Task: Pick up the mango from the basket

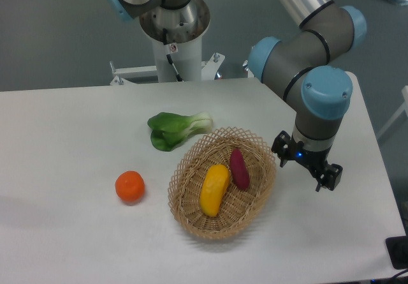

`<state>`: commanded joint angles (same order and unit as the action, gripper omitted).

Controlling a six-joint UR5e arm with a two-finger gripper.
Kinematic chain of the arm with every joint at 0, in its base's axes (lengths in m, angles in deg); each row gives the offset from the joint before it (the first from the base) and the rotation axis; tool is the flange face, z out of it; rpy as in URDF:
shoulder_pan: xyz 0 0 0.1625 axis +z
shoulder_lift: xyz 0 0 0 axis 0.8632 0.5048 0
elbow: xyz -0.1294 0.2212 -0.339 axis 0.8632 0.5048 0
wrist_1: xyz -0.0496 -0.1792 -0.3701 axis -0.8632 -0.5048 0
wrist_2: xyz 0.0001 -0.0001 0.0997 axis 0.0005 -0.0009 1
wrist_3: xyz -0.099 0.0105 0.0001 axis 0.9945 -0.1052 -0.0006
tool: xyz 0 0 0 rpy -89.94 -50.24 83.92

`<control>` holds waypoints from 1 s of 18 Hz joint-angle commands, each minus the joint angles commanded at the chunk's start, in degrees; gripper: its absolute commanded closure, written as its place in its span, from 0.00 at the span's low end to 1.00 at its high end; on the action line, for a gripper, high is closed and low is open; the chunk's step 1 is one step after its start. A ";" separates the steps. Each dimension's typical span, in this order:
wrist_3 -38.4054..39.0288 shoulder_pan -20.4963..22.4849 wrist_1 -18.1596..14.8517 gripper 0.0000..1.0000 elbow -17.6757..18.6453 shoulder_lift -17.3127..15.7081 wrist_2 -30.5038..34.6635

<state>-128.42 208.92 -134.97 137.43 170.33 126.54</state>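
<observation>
The mango point(214, 189) is a smooth yellow oval fruit lying in the middle of the tan wicker basket point(191, 217), long axis running front to back. A purple oblong vegetable point(240, 168) lies just right of it, touching or nearly touching. My gripper point(306, 164) hangs from the blue-capped wrist, to the right of the basket's rim and clear of it. Its two black fingers point(329, 177) stand apart with nothing between them. It is well to the right of the mango and not touching it.
A round orange point(129, 186) sits on the white table left of the basket. A green bok choy point(175, 129) lies behind the basket's left rim. The robot base point(173, 35) stands at the table's back edge. The table's right edge is close to the gripper.
</observation>
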 joint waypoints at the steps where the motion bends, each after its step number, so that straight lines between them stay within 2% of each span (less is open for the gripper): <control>1: 0.00 -0.09 0.00 0.00 0.00 0.00 0.00; 11: 1.93 -0.35 -0.35 0.00 0.26 0.00 0.35; 16: 4.65 -0.61 -0.35 0.00 2.55 -0.62 -0.26; 18: 5.79 -2.19 -0.61 0.00 3.07 -0.62 -0.09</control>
<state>-122.62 206.73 -135.58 140.51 169.72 126.45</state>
